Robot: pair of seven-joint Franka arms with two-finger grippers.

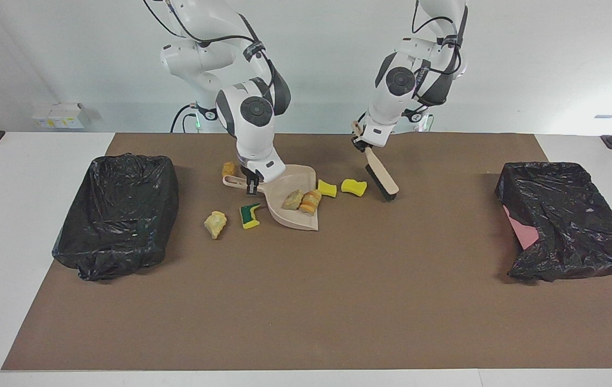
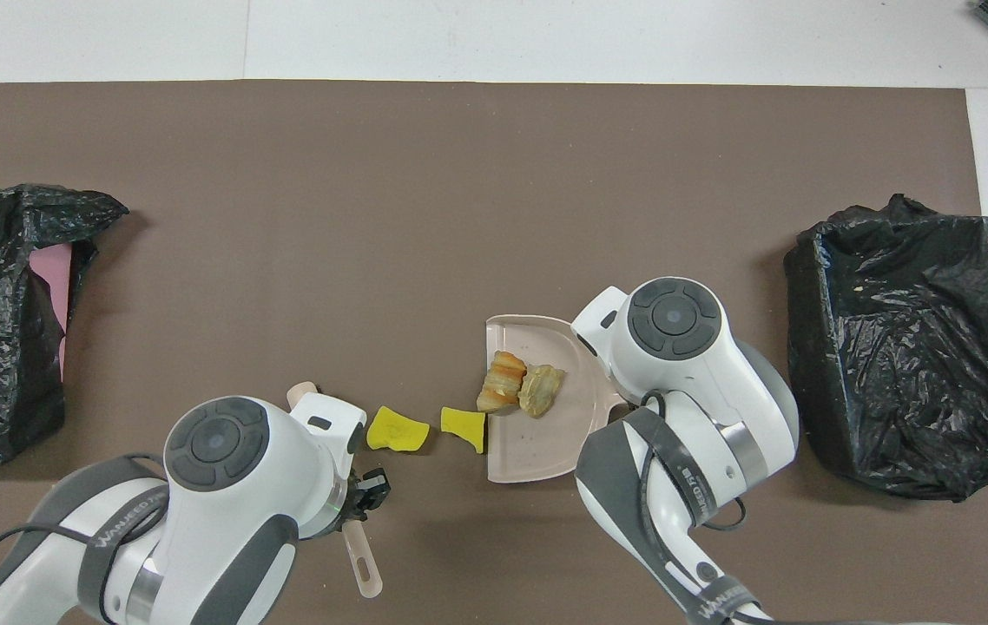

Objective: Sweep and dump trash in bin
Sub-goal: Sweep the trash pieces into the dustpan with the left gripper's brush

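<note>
Bins: two black-lined point(image 1: 118, 215), point(image 1: 567, 220), at the table ends. Dustpan point(image 1: 298, 207): two scraps point(image 1: 303, 200) inside, five on mat; right gripper point(image 1: 253, 184) clamped on handle. Brush point(image 1: 382, 177): left gripper point(image 1: 361, 141) clamped. Advice: sweep yellow scraps point(image 1: 341, 187) panward, holding the lip flat.

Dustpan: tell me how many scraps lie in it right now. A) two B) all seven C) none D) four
A: two scraps, a cream one and an orange-brown one, lie side by side in the beige dustpan; the other scraps visible lie on the brown mat around it.
</note>
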